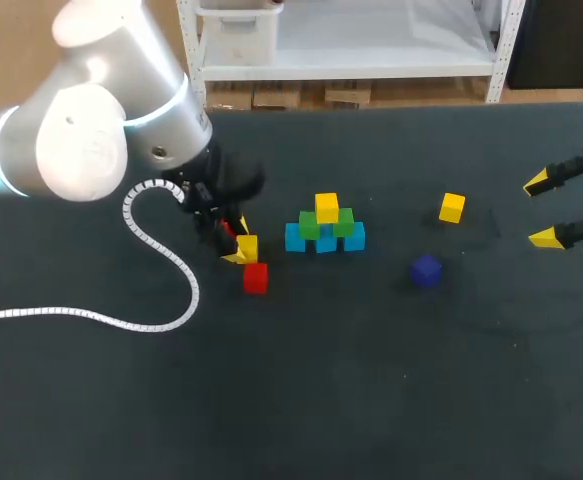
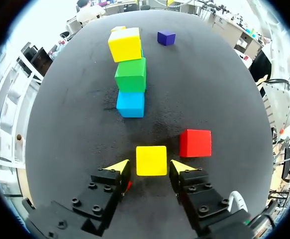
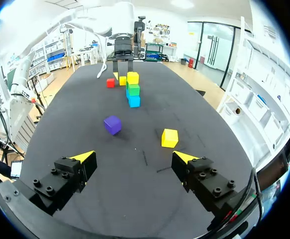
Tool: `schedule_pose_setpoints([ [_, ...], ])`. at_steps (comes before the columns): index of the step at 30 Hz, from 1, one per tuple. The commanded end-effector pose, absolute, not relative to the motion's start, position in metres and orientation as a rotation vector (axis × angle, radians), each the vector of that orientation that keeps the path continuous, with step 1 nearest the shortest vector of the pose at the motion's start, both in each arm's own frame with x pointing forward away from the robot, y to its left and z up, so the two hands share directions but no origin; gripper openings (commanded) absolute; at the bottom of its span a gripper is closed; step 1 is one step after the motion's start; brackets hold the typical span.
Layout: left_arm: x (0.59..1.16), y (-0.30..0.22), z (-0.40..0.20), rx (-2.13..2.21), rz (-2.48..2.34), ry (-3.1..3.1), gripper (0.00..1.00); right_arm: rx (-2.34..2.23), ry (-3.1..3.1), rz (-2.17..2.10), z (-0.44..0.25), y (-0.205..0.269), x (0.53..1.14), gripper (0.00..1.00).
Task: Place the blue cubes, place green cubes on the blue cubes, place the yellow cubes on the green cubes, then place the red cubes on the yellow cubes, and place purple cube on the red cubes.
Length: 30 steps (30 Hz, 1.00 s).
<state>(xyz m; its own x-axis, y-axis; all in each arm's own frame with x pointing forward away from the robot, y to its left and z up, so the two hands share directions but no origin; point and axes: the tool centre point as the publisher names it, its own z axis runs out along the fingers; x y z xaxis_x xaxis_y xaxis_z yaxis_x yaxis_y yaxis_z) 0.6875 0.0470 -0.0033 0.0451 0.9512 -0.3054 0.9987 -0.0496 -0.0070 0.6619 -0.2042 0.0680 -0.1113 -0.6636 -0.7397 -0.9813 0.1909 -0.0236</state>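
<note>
The small glossy yellow cube [image 2: 151, 160] sits flat on the dark matte table [image 1: 371, 380], near the stepped pile of cubes [image 1: 326, 238], on the side the left arm comes from. As a cube it has no long axis. Its top face looks straight up and its side faces lie square to the fingers. The left gripper [image 2: 150, 165] straddles it with the fingers set narrow, one at each side. A thin gap shows on both sides, so nothing is gripped.

The pile runs lengthwise across the table: three light-blue cubes in a row, two green on those, and one yellow on top. From the left wrist it is seen end-on, straight ahead of the fingers. A solid red cube [image 2: 195, 143] stands just beside the straddled cube, outside one finger and about as far from the pile. A sliver of red shows under the other finger, but I cannot tell what it is.

On the pile's other side, a dark purple cube [image 1: 426, 270] and a second loose yellow cube [image 1: 452, 207] stand apart from it and from each other. Beyond them hangs the right gripper [image 3: 134, 156], its fingers spread wide and holding nothing. A white coiled cable [image 1: 189, 290] trails from the left arm across the table, away from the pile.
</note>
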Motion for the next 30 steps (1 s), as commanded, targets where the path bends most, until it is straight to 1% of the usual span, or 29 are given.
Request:
schedule_pose_setpoints([
  [1,0.688,0.045,-0.005,2.107,-0.34,2.008,0.49,-1.539,1.846,0.655,0.068,-0.204,0.662,1.0],
  [3,0.688,0.044,-0.006,2.105,-0.344,2.008,0.46,-1.539,1.846,0.655,0.068,-0.204,0.662,1.0],
  [4,0.688,0.044,-0.006,2.103,-0.345,2.009,0.37,-1.539,1.846,0.655,0.068,-0.204,0.662,1.0],
  [5,0.688,0.044,-0.006,2.1,-0.346,2.011,0.24,-1.539,1.846,0.655,0.068,-0.204,0.662,1.0],
  [6,0.688,0.044,-0.006,2.099,-0.346,2.015,0.17,-1.539,1.846,0.655,0.068,-0.204,0.662,1.0],
  [8,0.688,0.044,-0.006,2.096,-0.347,2.018,0.09,-1.539,1.846,0.655,0.068,-0.204,0.662,1.0],
  [9,0.688,0.044,-0.007,2.094,-0.346,2.02,0.02,-1.539,1.846,0.655,0.068,-0.204,0.662,1.0],
  [10,0.687,0.044,-0.007,2.091,-0.346,2.022,0.0,-1.539,1.846,0.655,0.068,-0.204,0.662,1.0],
  [17,0.683,0.044,0.004,2.062,-0.338,2.023,0.0,-1.539,1.846,0.655,0.068,-0.204,0.662,1.0],
  [30,0.678,0.023,0.058,1.978,-0.31,2.009,0.0,-1.539,1.846,0.655,0.068,-0.204,0.662,1.0],
])
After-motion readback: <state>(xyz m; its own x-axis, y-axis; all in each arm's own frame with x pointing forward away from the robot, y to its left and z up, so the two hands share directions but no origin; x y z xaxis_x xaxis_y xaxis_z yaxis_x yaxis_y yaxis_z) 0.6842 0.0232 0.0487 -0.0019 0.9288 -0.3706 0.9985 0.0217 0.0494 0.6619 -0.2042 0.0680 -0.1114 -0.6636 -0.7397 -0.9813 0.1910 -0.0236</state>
